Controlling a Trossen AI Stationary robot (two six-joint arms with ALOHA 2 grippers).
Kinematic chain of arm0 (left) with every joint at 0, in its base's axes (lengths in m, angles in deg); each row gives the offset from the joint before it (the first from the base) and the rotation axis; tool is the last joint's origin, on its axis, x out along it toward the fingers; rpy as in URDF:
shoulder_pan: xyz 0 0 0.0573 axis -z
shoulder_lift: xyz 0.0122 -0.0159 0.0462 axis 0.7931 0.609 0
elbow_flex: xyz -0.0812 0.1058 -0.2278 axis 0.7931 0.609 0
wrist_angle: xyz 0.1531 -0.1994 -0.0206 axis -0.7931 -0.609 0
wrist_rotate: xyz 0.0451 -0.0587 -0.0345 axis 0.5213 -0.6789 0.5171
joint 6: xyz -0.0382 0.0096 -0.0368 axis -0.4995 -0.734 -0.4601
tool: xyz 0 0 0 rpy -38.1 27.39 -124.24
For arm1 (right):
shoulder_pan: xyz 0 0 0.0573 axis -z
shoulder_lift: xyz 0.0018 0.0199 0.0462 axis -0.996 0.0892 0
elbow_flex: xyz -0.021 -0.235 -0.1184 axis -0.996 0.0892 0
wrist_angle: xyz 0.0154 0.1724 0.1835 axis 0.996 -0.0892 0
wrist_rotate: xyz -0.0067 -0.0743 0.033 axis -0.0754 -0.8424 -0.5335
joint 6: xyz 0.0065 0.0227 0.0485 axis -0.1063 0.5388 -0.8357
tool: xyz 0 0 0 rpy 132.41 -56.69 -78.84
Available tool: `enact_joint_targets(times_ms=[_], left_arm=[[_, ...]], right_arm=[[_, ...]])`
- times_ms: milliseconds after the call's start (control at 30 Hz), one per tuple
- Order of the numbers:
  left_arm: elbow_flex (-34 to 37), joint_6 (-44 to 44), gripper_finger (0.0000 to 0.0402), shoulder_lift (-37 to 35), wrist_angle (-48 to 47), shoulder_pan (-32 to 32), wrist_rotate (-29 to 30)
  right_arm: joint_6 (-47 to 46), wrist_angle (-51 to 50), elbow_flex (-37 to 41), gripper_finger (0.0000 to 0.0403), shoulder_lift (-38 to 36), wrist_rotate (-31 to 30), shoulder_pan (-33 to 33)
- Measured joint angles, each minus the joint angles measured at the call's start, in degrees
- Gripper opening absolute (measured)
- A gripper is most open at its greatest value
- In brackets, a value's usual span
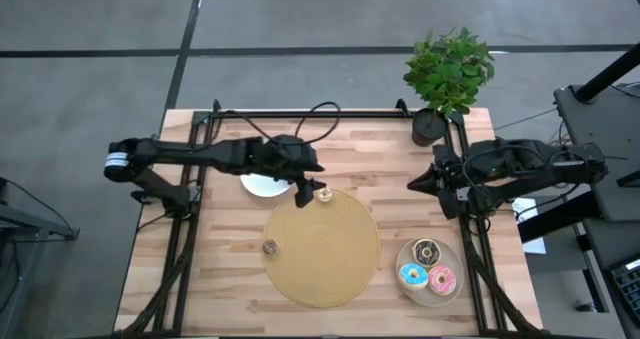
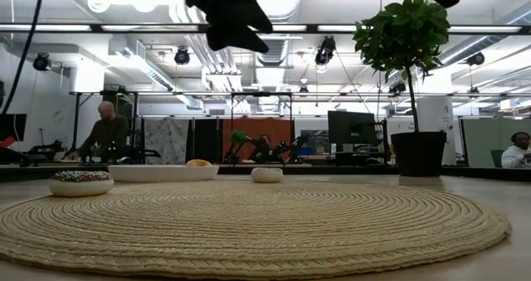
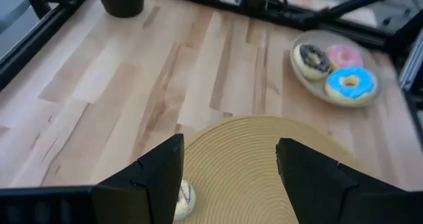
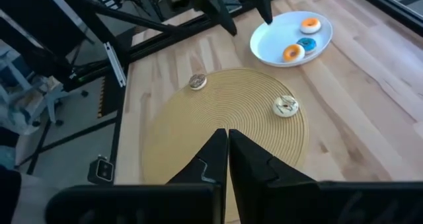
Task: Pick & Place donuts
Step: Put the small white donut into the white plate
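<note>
A round woven mat (image 1: 322, 247) carries two small donuts: a white one (image 1: 323, 194) at its far edge and a sprinkled brown one (image 1: 269, 246) toward its left. A white plate (image 4: 281, 42) behind the mat holds two orange donuts (image 4: 291, 52) and a blue one (image 4: 306, 44). On a beige plate (image 1: 452, 295) at the near right lie three iced donuts: chocolate (image 1: 428, 252), blue (image 1: 412, 275) and pink (image 1: 442, 277). My left gripper (image 1: 308, 191) hangs open above the mat's far edge, next to the white donut (image 3: 184, 194). My right gripper (image 4: 228, 151) is shut and raised at the table's right side.
A potted plant (image 1: 448, 74) stands at the table's far right corner. Black frame rails (image 1: 300, 114) run along the far edge and both sides. Bare wood (image 1: 200, 269) lies left of the mat. People sit in the room behind (image 2: 104, 132).
</note>
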Motion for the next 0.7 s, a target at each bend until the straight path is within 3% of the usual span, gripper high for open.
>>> enact_joint_targets(times_ms=[333, 700], left_arm=[[-10.0, 2.5, 0.0213, 9.8, -9.6, -0.1, -0.1], [-10.1, 8.4, 0.0213, 15.0, -16.9, 0.3, -2.0]], right_arm=[[1.2, -0.1, 0.4, 0.0009, -2.2, 0.0, 0.0], [0.4, -1.7, 0.4, 0.0009, -2.0, -0.2, 0.0]])
